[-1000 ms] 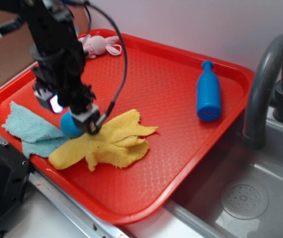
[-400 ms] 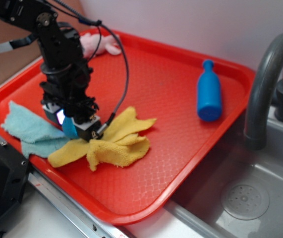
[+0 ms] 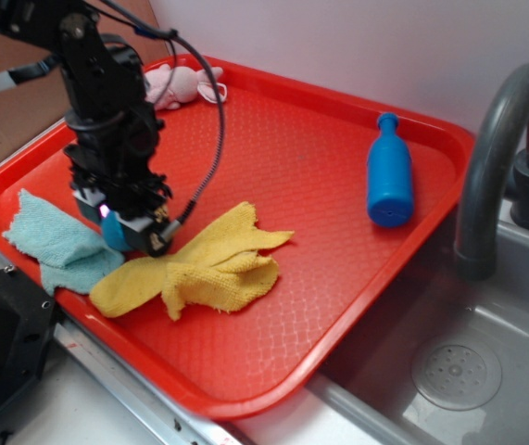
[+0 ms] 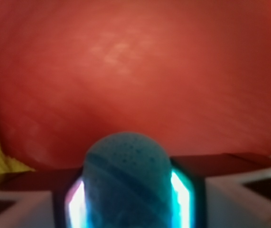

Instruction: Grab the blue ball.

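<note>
The blue ball (image 3: 113, 233) is a small teal dimpled sphere sitting between my gripper's fingers at the front left of the red tray (image 3: 338, 269). My gripper (image 3: 130, 232) points down over the seam between the light blue cloth and the yellow cloth and is shut on the ball. In the wrist view the ball (image 4: 126, 161) fills the gap between the two fingers (image 4: 199, 190), which press on both its sides, with blurred red tray beyond. The arm's black body hides most of the ball in the exterior view.
A yellow cloth (image 3: 199, 264) lies crumpled just right of the gripper and a light blue cloth (image 3: 51, 241) just left. A blue bottle-shaped toy (image 3: 390, 176) lies at the tray's right, a pink plush (image 3: 176, 83) at the back. A grey faucet (image 3: 496, 158) and sink (image 3: 449, 371) are to the right.
The gripper came down around the ball and closed on it, then shifted a little to the left with the ball between its fingers. The yellow cloth shifted slightly.
</note>
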Available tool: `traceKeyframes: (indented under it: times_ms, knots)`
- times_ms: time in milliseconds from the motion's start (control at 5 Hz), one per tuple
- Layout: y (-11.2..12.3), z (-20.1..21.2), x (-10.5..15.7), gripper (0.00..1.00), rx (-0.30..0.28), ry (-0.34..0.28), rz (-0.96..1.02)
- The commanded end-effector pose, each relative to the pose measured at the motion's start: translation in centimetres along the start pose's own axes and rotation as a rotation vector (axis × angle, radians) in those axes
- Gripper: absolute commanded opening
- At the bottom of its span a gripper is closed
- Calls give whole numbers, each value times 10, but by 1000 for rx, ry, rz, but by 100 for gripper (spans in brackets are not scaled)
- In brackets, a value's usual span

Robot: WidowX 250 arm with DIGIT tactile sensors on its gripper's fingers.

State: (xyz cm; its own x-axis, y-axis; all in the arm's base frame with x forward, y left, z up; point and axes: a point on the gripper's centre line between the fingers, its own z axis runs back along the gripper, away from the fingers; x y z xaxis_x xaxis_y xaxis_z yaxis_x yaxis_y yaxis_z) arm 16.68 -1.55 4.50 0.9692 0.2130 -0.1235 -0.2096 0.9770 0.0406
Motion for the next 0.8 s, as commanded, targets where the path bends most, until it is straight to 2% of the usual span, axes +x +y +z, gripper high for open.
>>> traceKeyframes:
  times_ms: [0, 200, 400, 600]
  knots:
    - [3, 97, 13, 0, -14, -133, 12]
    - [5, 132, 16, 0, -120, -138, -82]
    - [14, 146, 8, 0, -150, -234, -57]
    - [11, 142, 15, 0, -24, -209, -105]
